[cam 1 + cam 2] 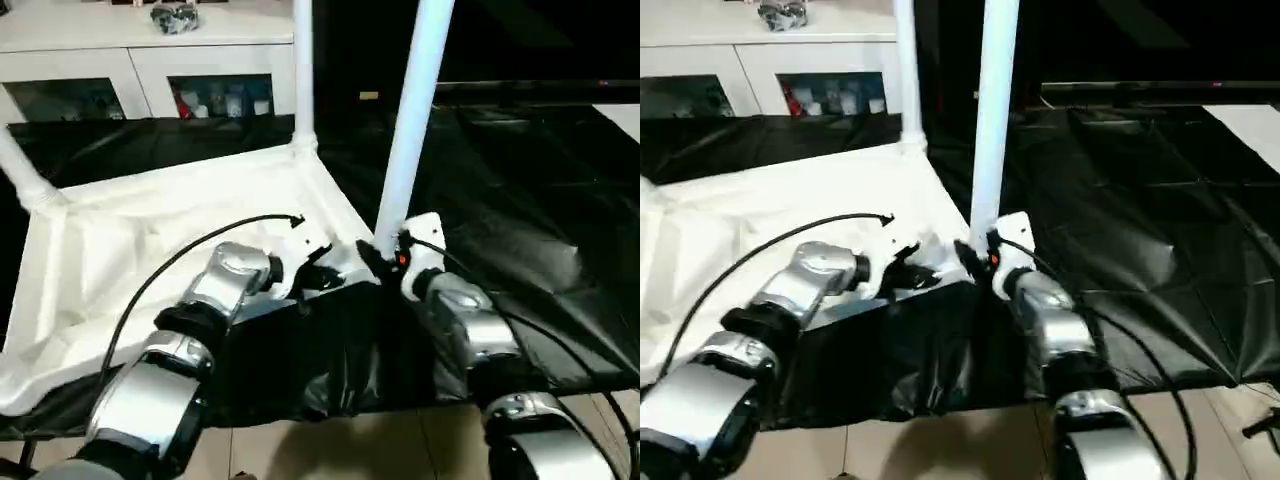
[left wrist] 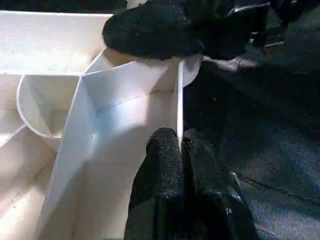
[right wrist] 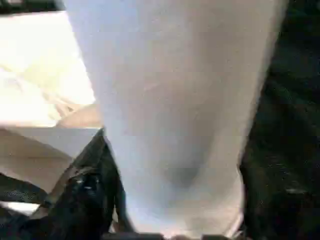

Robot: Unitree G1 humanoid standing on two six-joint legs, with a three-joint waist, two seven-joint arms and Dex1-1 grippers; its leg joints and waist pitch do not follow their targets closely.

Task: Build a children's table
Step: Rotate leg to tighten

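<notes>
Left wrist view showed the left gripper (image 2: 181, 150) pinching the tabletop's (image 1: 150, 250) near side wall, presumably steadying it ribbed side up. The right gripper (image 1: 385, 255) clasped a leg (image 1: 410, 130) upright at the near corner socket, likely to seat it.

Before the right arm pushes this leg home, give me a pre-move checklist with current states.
1. Right gripper closed on the leg near its base: ok.
2. Left gripper pinching the tabletop rim by that corner: ok.
3. Leg upright over the corner socket: ok.
4. Leg end entered in the socket: cannot tell, the gripper hides it.
5. Far leg standing in its socket: ok.
6. Tabletop flat, underside up, on the black sheet: ok.
</notes>
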